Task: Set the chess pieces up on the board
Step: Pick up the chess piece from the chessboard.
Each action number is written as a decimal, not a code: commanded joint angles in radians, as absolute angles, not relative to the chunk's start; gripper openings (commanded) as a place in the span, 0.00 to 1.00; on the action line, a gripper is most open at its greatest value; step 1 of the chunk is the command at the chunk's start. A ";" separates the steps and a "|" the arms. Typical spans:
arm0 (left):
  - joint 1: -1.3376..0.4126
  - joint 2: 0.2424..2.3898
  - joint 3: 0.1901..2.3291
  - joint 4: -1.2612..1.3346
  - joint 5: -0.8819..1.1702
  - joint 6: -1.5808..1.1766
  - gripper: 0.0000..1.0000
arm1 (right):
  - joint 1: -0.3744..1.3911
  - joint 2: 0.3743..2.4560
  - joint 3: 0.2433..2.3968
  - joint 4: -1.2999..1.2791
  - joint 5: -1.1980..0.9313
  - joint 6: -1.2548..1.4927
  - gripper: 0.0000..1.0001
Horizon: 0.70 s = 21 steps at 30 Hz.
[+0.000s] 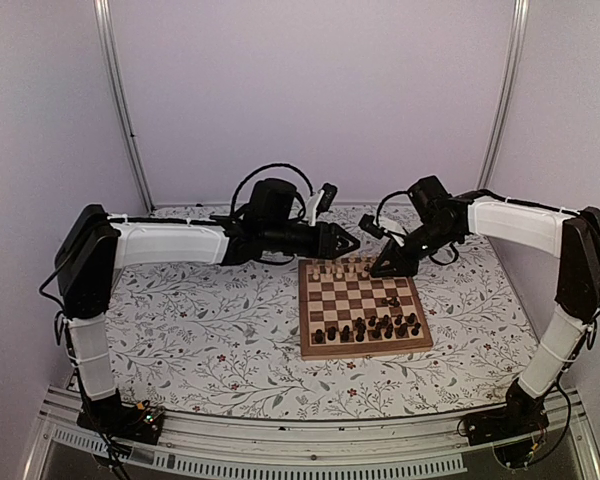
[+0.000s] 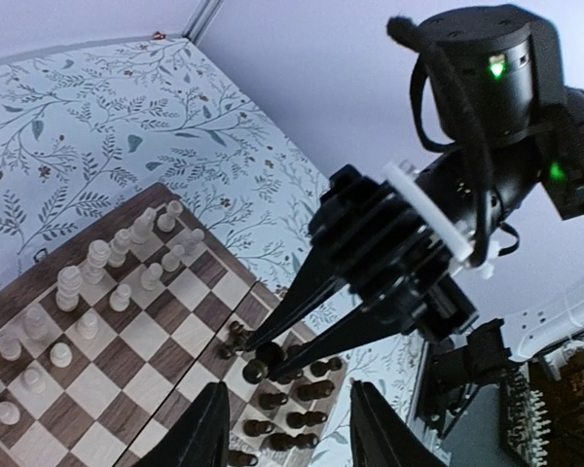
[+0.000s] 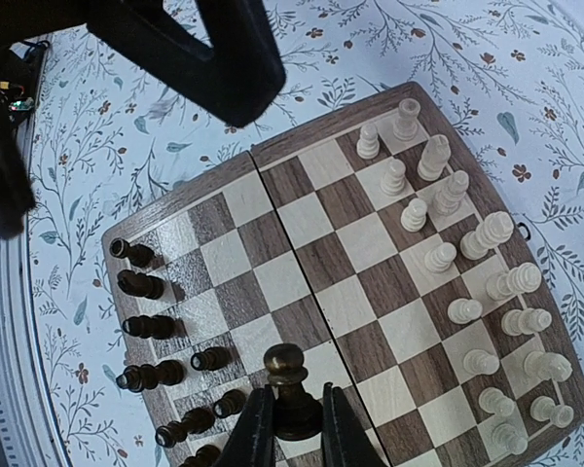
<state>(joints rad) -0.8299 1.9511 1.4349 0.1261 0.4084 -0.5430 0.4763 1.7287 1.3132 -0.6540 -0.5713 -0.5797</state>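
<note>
The board lies right of the table's centre. Pale chess pieces fill its far rows and dark ones its near rows. My right gripper hangs over the board's far right part. In the right wrist view it is shut on a dark pawn, held upright by its base over squares beside the dark rows. The pale rows stand opposite. My left gripper hovers open just beyond the far edge. Nothing sits between its fingers in the left wrist view.
A floral cloth covers the table around the board. Two dark pieces stand together ahead of the dark rows. The two grippers are close together over the board's far edge, and pale lavender walls enclose the table.
</note>
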 commanded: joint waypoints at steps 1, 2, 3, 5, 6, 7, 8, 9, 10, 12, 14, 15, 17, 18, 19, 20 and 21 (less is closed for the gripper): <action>-0.815 1.994 1.422 0.264 0.515 -0.682 0.44 | 0.474 1.686 1.297 -0.635 -0.630 -0.574 0.12; -0.815 2.001 1.427 0.260 0.527 -0.690 0.44 | 0.474 1.685 1.296 -0.634 -0.632 -0.573 0.12; -0.815 2.008 1.431 0.259 0.535 -0.696 0.43 | 0.474 1.684 1.296 -0.634 -0.637 -0.572 0.13; -0.815 2.017 1.432 0.261 0.540 -0.707 0.43 | 0.474 1.679 1.297 -0.632 -0.651 -0.571 0.13; -0.815 2.020 1.430 0.260 0.539 -0.713 0.43 | 0.473 1.676 1.297 -0.632 -0.660 -0.569 0.13; -0.815 2.022 1.430 0.258 0.537 -0.718 0.43 | 0.473 1.673 1.298 -0.632 -0.668 -0.569 0.12; -0.815 2.025 1.428 0.257 0.536 -0.721 0.43 | 0.474 1.672 1.298 -0.631 -0.672 -0.569 0.13; -0.815 2.030 1.429 0.254 0.535 -0.723 0.43 | 0.473 1.668 1.298 -0.633 -0.676 -0.569 0.13; -0.815 2.036 1.430 0.255 0.539 -0.727 0.43 | 0.473 1.668 1.298 -0.633 -0.680 -0.568 0.13; -0.816 2.048 1.437 0.255 0.555 -0.736 0.43 | 0.474 1.666 1.298 -0.634 -0.685 -0.569 0.13; -0.817 2.059 1.444 0.257 0.569 -0.743 0.43 | 0.473 1.666 1.297 -0.635 -0.687 -0.569 0.13; -0.818 2.063 1.446 0.262 0.577 -0.745 0.42 | 0.474 1.665 1.296 -0.635 -0.685 -0.569 0.13; -0.819 2.074 1.450 0.265 0.589 -0.748 0.40 | 0.473 1.666 1.298 -0.635 -0.685 -0.568 0.13; -0.819 2.078 1.452 0.265 0.595 -0.751 0.39 | 0.473 1.667 1.298 -0.635 -0.685 -0.568 0.13; -0.819 2.082 1.453 0.268 0.599 -0.754 0.38 | 0.474 1.668 1.299 -0.635 -0.687 -0.568 0.13; -0.819 2.086 1.453 0.273 0.605 -0.756 0.38 | 0.474 1.669 1.299 -0.635 -0.689 -0.567 0.13; -0.819 2.089 1.454 0.279 0.611 -0.758 0.37 | 0.473 1.670 1.299 -0.635 -0.690 -0.567 0.13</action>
